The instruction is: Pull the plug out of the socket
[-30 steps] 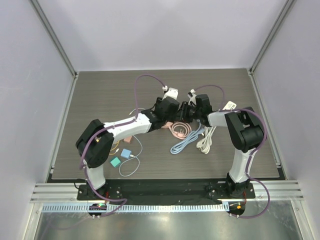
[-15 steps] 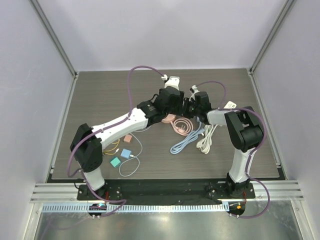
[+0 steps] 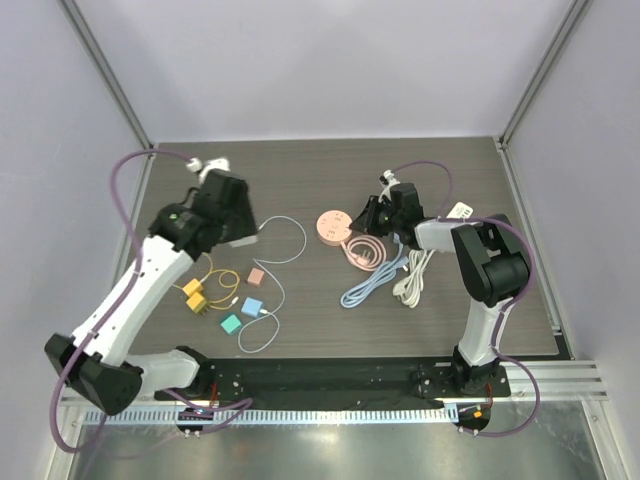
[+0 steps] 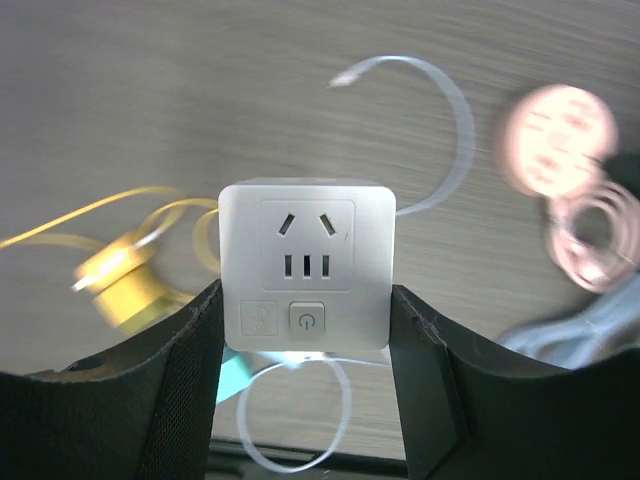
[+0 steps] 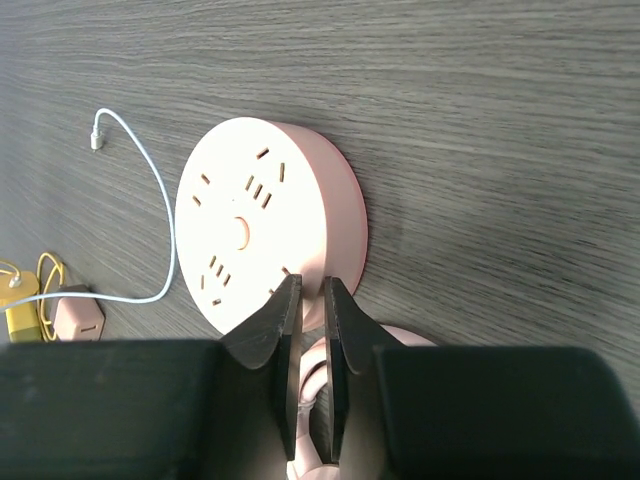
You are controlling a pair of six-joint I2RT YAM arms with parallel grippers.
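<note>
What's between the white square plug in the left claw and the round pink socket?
A thin white cable loops between the white plug and the pink socket, seen in the top view.

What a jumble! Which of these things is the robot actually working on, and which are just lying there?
In the job: white square plug, gripped by the left fingers; pink round socket, with the right fingers at its rim.
Lying about: yellow charger, teal block, blue block, light blue cable, white cable.
</note>
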